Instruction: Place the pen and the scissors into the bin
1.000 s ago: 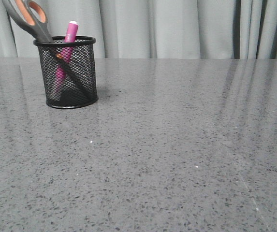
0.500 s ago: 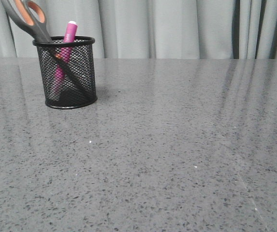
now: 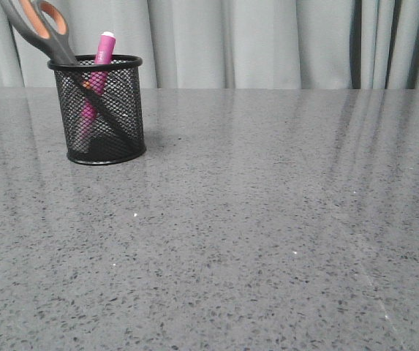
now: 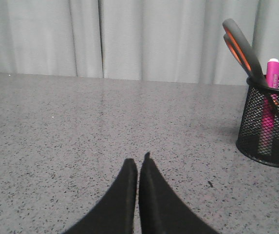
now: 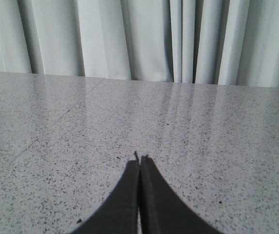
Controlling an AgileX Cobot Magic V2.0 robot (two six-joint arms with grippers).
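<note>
The black mesh bin (image 3: 105,110) stands upright at the far left of the table in the front view. The magenta pen (image 3: 103,55) stands inside it, pale cap above the rim. The scissors (image 3: 41,29) stand in it blades down, grey and orange handles leaning out to the left. The left wrist view shows the bin (image 4: 270,124), the pen (image 4: 270,87) and the scissors (image 4: 241,48) too. My left gripper (image 4: 138,163) is shut and empty, low over the table, well away from the bin. My right gripper (image 5: 139,161) is shut and empty over bare table. Neither gripper shows in the front view.
The grey speckled table (image 3: 267,219) runs back to a pale grey curtain (image 3: 267,44) along its far edge. Nothing else stands on the table in any view.
The bin with pen and scissors sits very slightly further left in the front view than a second ago; nothing else differs.
</note>
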